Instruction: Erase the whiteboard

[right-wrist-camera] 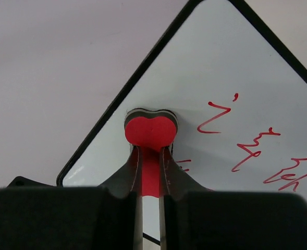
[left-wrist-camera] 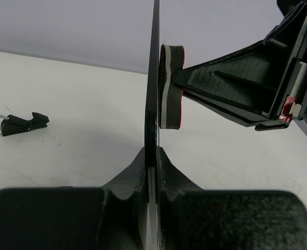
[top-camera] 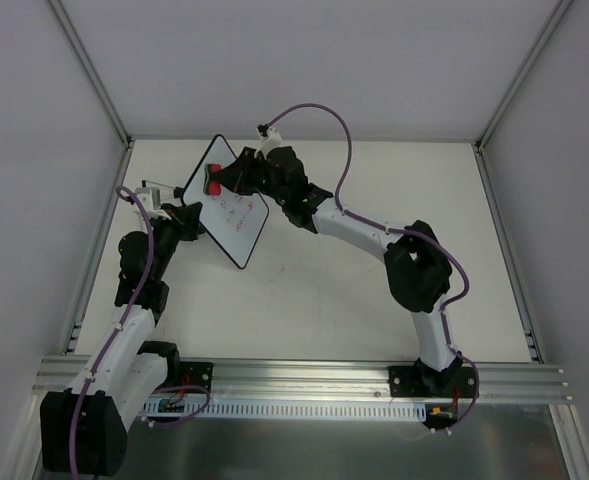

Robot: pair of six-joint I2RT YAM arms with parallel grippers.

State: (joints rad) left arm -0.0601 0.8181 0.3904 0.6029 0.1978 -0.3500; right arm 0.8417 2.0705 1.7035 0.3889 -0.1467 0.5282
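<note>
Above the white tabletop [top-camera: 324,300], the left end effector [top-camera: 192,214] clamps the whiteboard [top-camera: 242,235] upright by its edge, while the right end effector [top-camera: 221,180], gripping the red eraser [top-camera: 215,186], holds it against the board's face, with the red marks [top-camera: 236,212] lying nearward along its length.

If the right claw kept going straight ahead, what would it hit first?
The whiteboard. The red eraser held in the right gripper looks pressed on, or almost on, its white face.
</note>
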